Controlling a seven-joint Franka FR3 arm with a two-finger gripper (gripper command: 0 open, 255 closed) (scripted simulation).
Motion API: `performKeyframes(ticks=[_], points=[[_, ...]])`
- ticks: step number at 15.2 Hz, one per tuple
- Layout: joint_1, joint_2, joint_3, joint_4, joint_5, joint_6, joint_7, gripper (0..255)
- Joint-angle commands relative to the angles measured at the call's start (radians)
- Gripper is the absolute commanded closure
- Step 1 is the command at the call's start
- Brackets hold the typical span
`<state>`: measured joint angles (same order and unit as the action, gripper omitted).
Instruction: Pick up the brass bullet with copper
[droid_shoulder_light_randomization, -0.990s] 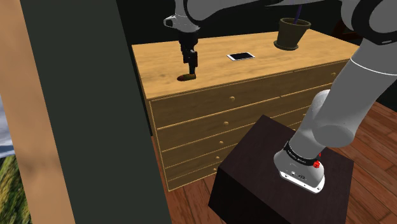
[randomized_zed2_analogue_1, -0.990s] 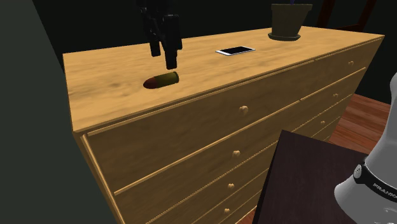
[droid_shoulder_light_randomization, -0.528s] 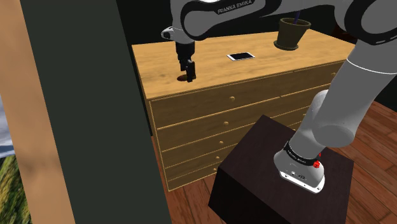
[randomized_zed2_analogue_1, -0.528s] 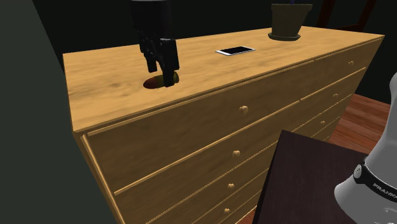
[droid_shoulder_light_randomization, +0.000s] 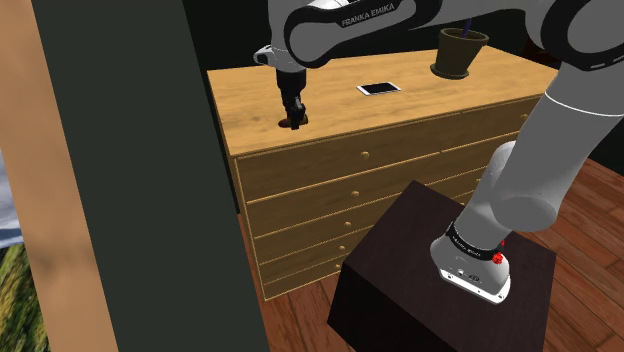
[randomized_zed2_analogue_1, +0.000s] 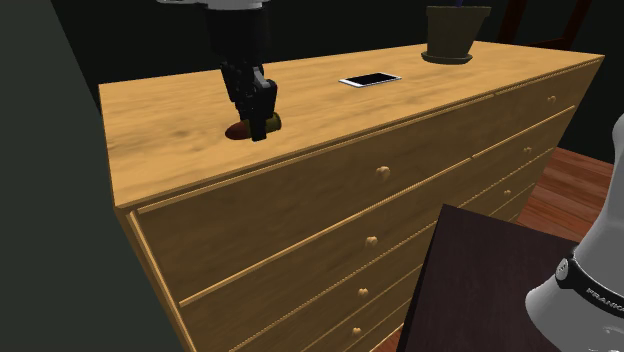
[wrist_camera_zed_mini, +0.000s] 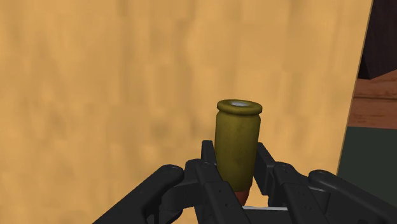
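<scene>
The gripper (wrist_camera_zed_mini: 236, 159) clasps the bullet (wrist_camera_zed_mini: 238, 135) between its two black fingers (wrist_camera_zed_mini: 208, 160), which press against the sides of the casing close to its reddish copper tip. The olive-brass casing points away from the hand, with its rimmed flat base at the far end. Beneath lies a light wooden surface (wrist_camera_zed_mini: 108, 83). Past its edge are a dark strip (wrist_camera_zed_mini: 356, 172) and brown floor planks (wrist_camera_zed_mini: 376, 98).

White rounded-link arm (droid_shoulder_light_randomization: 540, 150), dark joints, black FRANKA EMIKA lettering (droid_shoulder_light_randomization: 370, 12) on one upper link, black band (droid_shoulder_light_randomization: 465, 238) plus small red marks (droid_shoulder_light_randomization: 497, 258) near the base, blocky all-black two-finger gripper (wrist_camera_zed_mini: 235, 156).
</scene>
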<state>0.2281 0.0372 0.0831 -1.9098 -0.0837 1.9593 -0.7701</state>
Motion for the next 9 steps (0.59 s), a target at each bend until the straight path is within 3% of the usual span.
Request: performKeyframes(ticks=[1,9], points=[[0.000,0.000,0.000,-0.001,0.000,0.000,0.000,255],[0.000,-0.008,0.000,0.043,0.002,-0.051,-0.005,255]])
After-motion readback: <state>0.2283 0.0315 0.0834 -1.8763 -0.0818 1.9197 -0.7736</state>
